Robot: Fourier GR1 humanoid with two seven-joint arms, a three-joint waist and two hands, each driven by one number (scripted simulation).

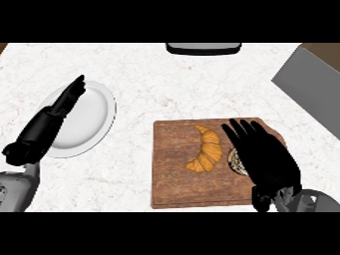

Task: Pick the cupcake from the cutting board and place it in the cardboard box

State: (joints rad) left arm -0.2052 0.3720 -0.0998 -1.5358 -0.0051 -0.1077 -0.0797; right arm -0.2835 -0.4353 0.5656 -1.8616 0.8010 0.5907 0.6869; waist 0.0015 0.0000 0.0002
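Head view | right hand (pixel 269 159) fingers straight, spread apart, holding nothing, over cupcake (pixel 234 160), mostly hidden at 3 o'clock of cutting board (pixel 180 191) | croissant (pixel 208 150) just beside at 9 o'clock | left hand (pixel 51 122) fingers straight, together, above white plate (pixel 95 119) | grey box (pixel 323 92) at 2 o'clock

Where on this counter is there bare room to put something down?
Bare counter lies between the plate, the cutting board and the dark object at the far edge. The board's right side is crowded: cupcake, right hand.
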